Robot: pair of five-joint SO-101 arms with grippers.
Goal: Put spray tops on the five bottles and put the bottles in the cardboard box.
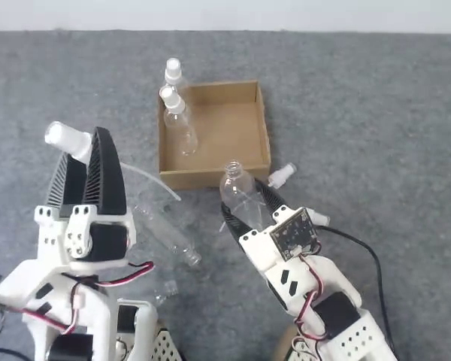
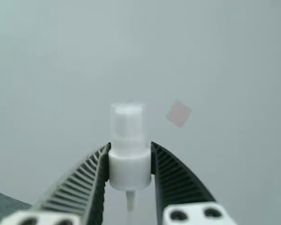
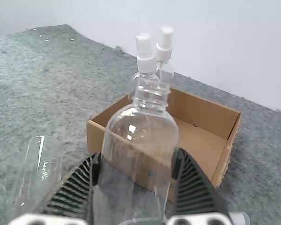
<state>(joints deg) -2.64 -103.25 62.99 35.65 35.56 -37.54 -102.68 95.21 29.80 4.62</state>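
Currently, the left gripper [image 2: 129, 151] is closed on a spray top [image 2: 127, 123] at its collar, with the nozzle pointing away from the arm. The right gripper [image 3: 136, 159] clamps an uncapped bottle [image 3: 140, 126], long axis upright and neck up, just before the cardboard box [image 3: 203, 112]. Surface: grey carpet [image 1: 376, 113]; white wall [image 3: 225, 37] behind.

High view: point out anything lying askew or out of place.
An uncapped bottle lies on its side on the carpet, and a loose spray top lies tipped beside the cardboard box.
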